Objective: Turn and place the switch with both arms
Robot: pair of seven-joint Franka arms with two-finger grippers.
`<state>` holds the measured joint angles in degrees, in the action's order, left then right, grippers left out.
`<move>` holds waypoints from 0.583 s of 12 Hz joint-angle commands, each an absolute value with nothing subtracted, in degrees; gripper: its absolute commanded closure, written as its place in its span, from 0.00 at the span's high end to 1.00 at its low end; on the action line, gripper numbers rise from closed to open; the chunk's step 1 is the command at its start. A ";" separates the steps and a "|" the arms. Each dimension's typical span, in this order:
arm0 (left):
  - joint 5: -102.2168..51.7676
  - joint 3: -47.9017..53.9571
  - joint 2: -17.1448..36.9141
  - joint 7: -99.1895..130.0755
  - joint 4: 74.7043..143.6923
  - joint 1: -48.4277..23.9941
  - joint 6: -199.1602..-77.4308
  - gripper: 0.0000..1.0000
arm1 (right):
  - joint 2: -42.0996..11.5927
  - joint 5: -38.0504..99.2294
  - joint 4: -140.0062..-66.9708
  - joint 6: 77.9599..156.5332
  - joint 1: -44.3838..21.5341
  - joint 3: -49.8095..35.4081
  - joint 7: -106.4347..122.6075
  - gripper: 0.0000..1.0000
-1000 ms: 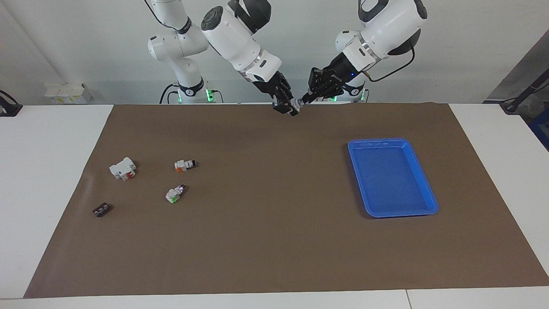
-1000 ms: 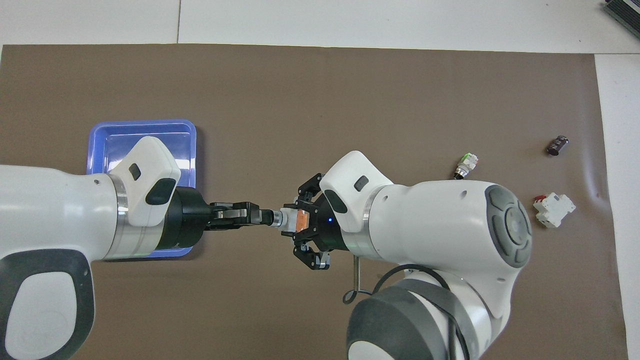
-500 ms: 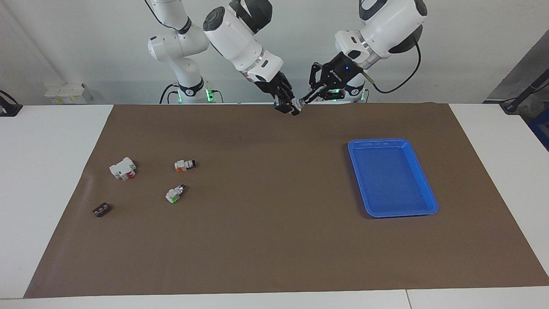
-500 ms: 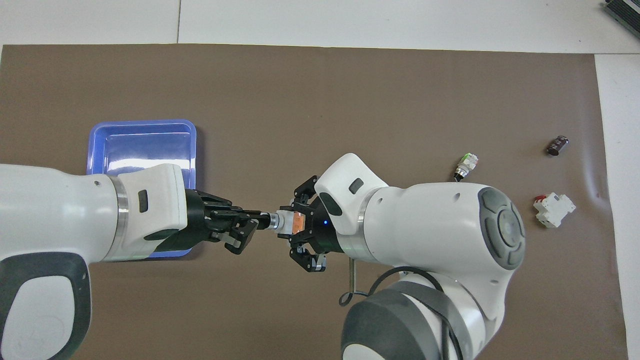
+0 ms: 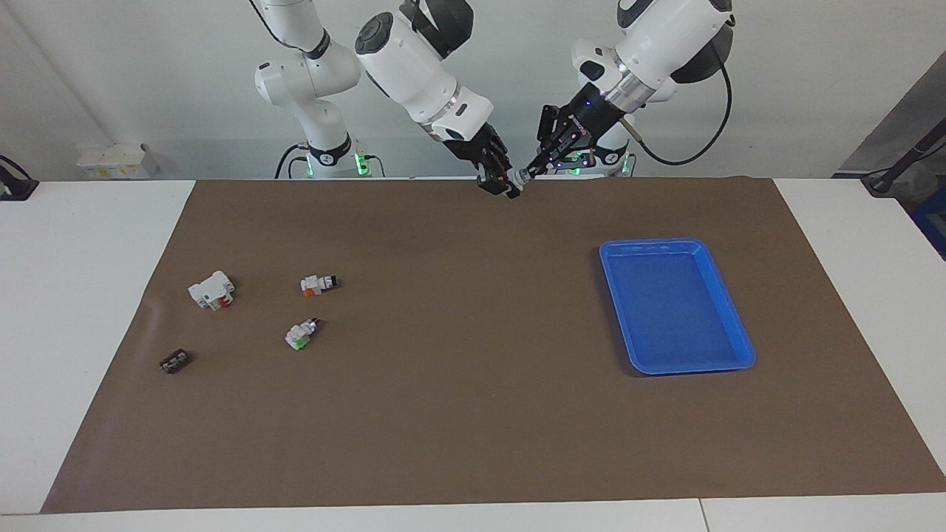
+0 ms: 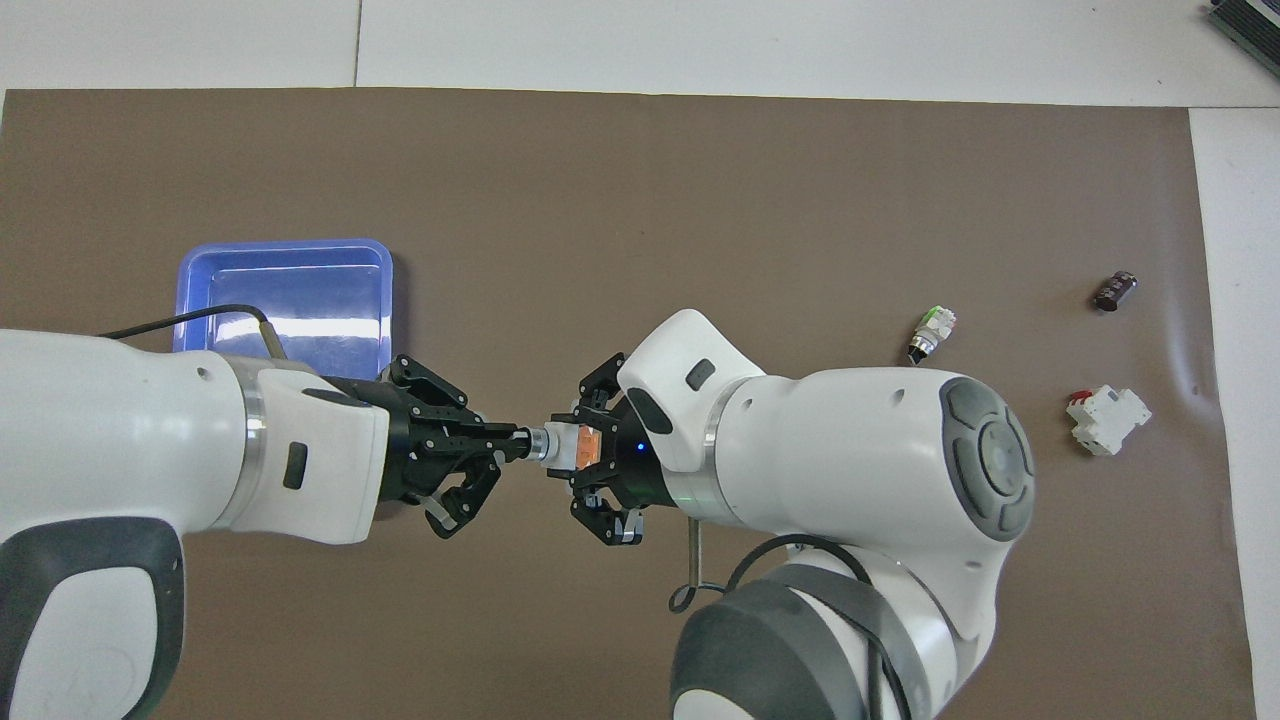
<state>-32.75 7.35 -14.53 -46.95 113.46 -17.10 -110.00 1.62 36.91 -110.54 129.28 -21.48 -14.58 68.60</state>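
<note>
facing view: the two arms meet in mid-air over the mat's (image 5: pixel 473 414) edge nearest the robots, with the switch (image 5: pixel 515 179) pinched between them. the right gripper (image 5: pixel 502 185), coming down from the arm based at this view's left, is clenched on the switch's body. the left gripper (image 5: pixel 529 171), from the arm based at the view's right, is clenched on the knob end. down on the mat, toward the right arm's end of the table, lie a second orange-marked switch (image 5: pixel 318 284), a green-marked switch (image 5: pixel 300 335) farther from the robots, a larger white block (image 5: pixel 212 290) with red marks, and a small dark part (image 5: pixel 174 361) farthest out. a blue tray (image 5: pixel 674 304) sits toward the left arm's end, well apart from the grippers.

overhead view: the grippers face each other tip to tip. the left gripper (image 6: pixel 512 446) grasps the switch's silver-ringed knob, its outer links splayed wide while the fingertips close on it. the right gripper (image 6: pixel 590 448) holds the white body of the switch (image 6: pixel 570 446), the orange block showing between its fingers. the tray (image 6: pixel 285 280) is partly covered by the left arm. the green-marked switch (image 6: pixel 931 331), the white block (image 6: pixel 1108 419) and the dark part (image 6: pixel 1114 291) lie on the mat (image 6: pixel 640 180); the second orange-marked switch is hidden under the right arm.
</note>
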 commanded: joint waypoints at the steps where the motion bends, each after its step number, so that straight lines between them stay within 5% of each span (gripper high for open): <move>1: -24.72 6.24 -14.50 -52.10 112.95 -17.40 -108.81 0.00 | 2.46 37.18 -110.30 128.23 -20.39 -14.24 68.64 0.00; 7: -24.43 6.15 -14.15 -52.38 112.76 -16.44 -107.84 0.00 | 2.98 37.09 -110.30 128.06 -20.39 -14.24 64.70 0.00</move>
<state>-28.66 7.56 -14.43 -50.74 112.57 -17.85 -109.50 1.31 36.91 -110.33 129.35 -21.64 -14.70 67.22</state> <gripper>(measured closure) 0.899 0.581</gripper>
